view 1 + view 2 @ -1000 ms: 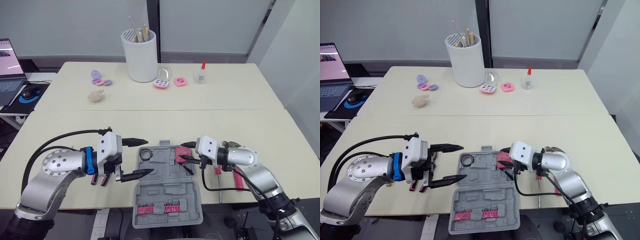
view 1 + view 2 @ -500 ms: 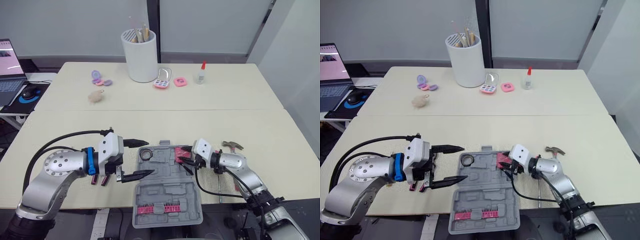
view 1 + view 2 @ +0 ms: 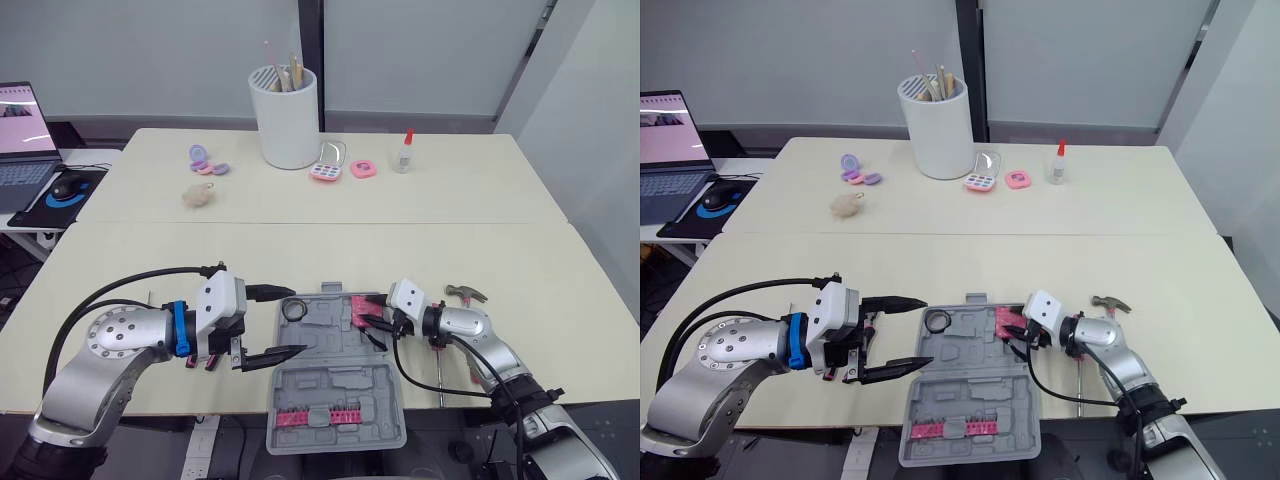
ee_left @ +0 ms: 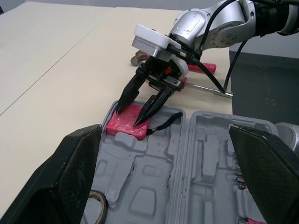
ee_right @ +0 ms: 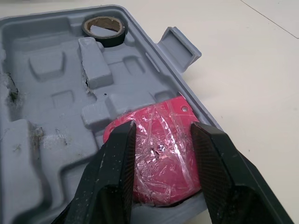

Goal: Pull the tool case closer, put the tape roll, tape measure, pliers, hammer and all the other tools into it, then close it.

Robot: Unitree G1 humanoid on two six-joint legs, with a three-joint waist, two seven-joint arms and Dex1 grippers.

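Tape measure lies pocketed in the tool case; right tool, narrowly parted, seemingly seats it, left tool gaping wide alongside.

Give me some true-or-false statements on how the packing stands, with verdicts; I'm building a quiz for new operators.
The tool case lies open. True.
The tape roll lies on the table beside the case. False: it sits in a corner of the case.
The hammer is packed in the case. False: it lies on the table, right of the case.
The left pincer is open. True.
The right pincer hangs over the red tape measure in the case. True.
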